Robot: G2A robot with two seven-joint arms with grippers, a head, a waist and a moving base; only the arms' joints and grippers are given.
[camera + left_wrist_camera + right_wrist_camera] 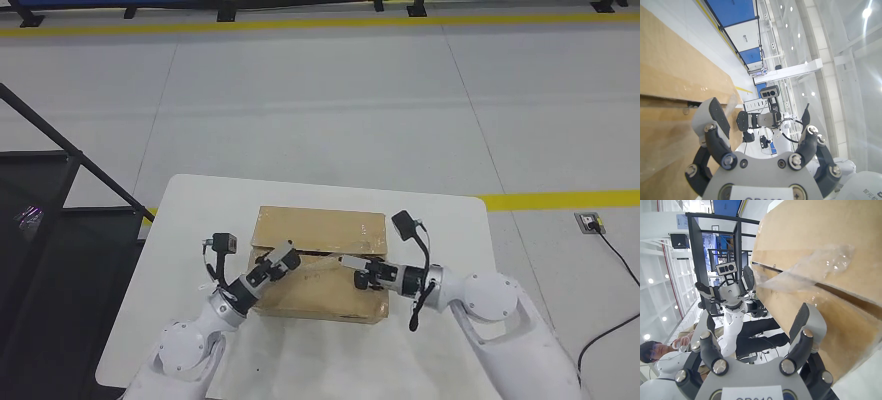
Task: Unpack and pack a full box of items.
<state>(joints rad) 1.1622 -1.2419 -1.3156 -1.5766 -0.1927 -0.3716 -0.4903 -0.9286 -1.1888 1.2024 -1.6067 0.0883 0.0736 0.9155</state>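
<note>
With fingers spread, the left gripper (pixel 283 262) and right gripper (pixel 354 272) hover at the seam of the box (pixel 320 225); best to slip a finger under each flap, lifting evenly past the loose tape (pixel 810 273)

The box (pixel 318 262) is brown cardboard, matt and a little rough, with a raw edge along the seam. The tape (pixel 821 262) there is clear plastic film, glossy and wrinkled. On my left gripper (pixel 761 111) and right gripper (pixel 755 313) the pads (pixel 719 117) are black rubber, matt and dotted, in smooth grey plastic shells. The screws (pixel 813 130) are shiny metal. At 9 o'clock from the box, the table (pixel 190 240) looks white and smooth.
</note>
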